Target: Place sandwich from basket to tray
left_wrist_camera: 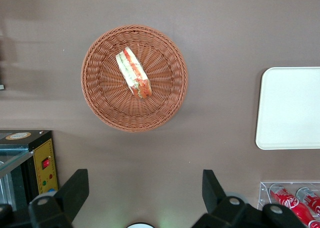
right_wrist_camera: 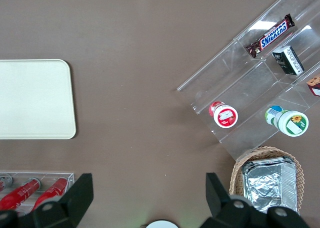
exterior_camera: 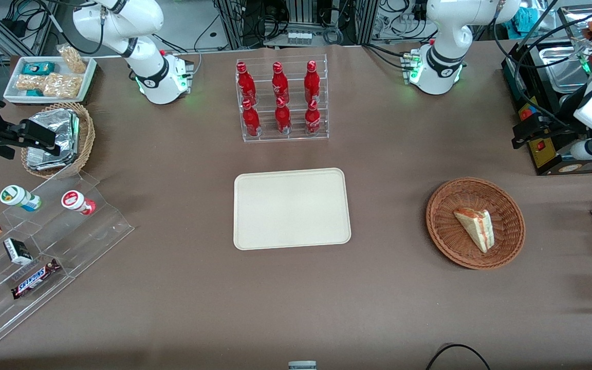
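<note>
On the brown table point(exterior_camera: 378, 205), front view: basket point(exterior_camera: 501, 254), round reddish wicker, toward the working arm's end, holding one sandwich point(exterior_camera: 476, 228) that lies on its side on the basket floor. Tray point(exterior_camera: 292, 208), cream, flat, bare, mid-table, well apart from the basket. Bottle rack point(exterior_camera: 281, 100), clear acrylic, six red bottles in two rows, farther from the camera than the tray. The gripper is made out in this view; the left arm's white and black body shows at the frame edge above the table end, farther from the camera than the basket.

Left wrist view: gripper point(left_wrist_camera: 145, 193), looking straight down, both black fingers point(left_wrist_camera: 75, 190) spread wide with bare table between them, holding nothing. Basket point(left_wrist_camera: 100, 105) below and ahead of the fingertips, not touched. Sandwich point(left_wrist_camera: 133, 72) inside it near the centre, filling edge up, red-orange and green layers showing, well clear of the fingers. Tray point(left_wrist_camera: 290, 107) off to one side of the gripper, only part in frame. Red bottles point(left_wrist_camera: 295, 200) close beside one finger. Yellow control box point(left_wrist_camera: 42, 165) close beside the other finger.

Right wrist view: tray point(right_wrist_camera: 32, 97) partly in frame; stepped acrylic stand point(right_wrist_camera: 260, 82) with snack items; paler basket of foil packs point(right_wrist_camera: 267, 180).
</note>
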Robot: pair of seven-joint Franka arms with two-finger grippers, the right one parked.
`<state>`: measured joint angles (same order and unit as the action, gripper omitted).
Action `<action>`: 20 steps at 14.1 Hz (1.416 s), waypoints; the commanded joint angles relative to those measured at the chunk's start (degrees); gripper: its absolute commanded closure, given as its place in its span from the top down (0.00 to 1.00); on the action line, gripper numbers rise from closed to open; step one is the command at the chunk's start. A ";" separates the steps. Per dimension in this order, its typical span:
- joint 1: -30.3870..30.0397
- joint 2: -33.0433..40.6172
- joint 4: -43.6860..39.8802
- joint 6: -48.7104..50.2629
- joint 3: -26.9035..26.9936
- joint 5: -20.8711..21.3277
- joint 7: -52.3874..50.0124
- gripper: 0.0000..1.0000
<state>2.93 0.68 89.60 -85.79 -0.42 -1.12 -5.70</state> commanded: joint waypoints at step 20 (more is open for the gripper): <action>-0.38 -1.30 13.81 -11.03 0.25 0.24 1.31 1.00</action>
<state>2.82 -1.17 96.73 -91.37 -0.31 -1.06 -5.48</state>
